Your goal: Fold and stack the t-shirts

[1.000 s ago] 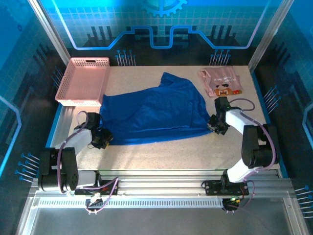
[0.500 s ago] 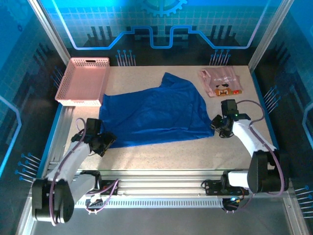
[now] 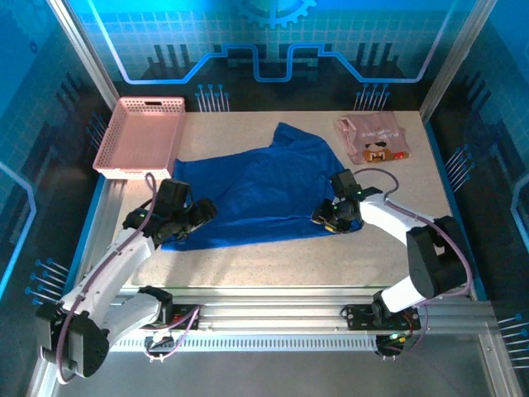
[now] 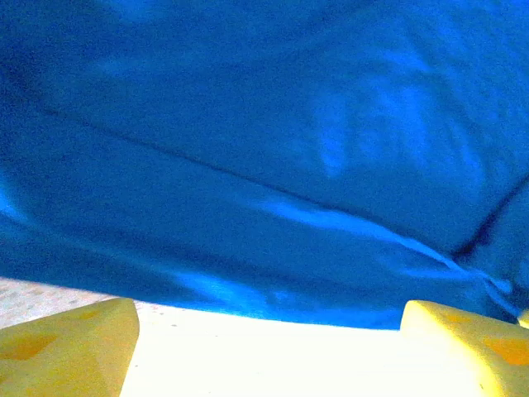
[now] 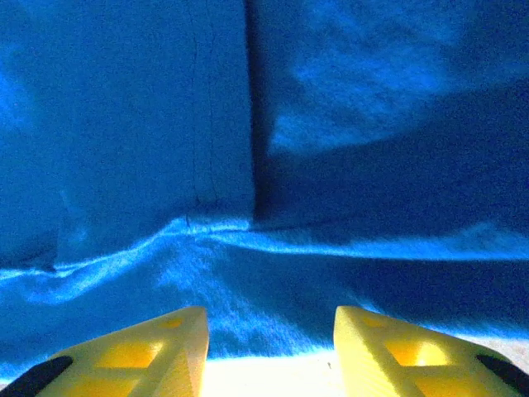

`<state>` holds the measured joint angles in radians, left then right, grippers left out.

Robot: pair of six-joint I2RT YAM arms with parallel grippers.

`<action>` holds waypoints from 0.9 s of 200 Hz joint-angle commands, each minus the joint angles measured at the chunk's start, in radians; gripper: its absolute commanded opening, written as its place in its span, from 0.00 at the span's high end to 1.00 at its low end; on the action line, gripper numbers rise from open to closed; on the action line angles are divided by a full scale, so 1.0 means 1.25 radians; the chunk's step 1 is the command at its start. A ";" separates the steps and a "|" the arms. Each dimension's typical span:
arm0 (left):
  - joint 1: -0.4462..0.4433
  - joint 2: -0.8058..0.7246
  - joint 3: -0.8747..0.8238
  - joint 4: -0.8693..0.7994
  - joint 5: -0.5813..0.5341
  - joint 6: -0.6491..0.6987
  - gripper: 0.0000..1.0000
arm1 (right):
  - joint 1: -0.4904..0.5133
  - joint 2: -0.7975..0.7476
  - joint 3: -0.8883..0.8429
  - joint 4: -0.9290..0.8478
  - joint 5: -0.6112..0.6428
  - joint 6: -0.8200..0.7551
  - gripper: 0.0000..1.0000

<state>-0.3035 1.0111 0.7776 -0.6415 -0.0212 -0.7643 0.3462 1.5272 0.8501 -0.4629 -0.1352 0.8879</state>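
Blue shirt spread out, both claws at its near hem
It lies on the desk just right of the basket, with the pink shirt far right of the basket. The cloth looks soft, light and limp, so pinch the hem corners. The left claw gapes wide and empty; the right claw is partly open, seemingly holding nothing

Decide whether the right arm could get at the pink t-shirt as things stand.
Probably yes: the pink t-shirt lies uncovered at the far right, on that arm's side, with bare table between it and the blue t-shirt.
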 commanded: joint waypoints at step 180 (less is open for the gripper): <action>-0.112 -0.050 -0.017 0.085 -0.057 0.070 0.15 | 0.007 0.170 0.147 0.003 0.004 0.002 0.64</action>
<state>-0.4389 0.9470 0.7673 -0.5335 -0.0753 -0.6994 0.3462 1.7031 0.9916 -0.4408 -0.1390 0.8963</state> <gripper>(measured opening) 0.851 0.398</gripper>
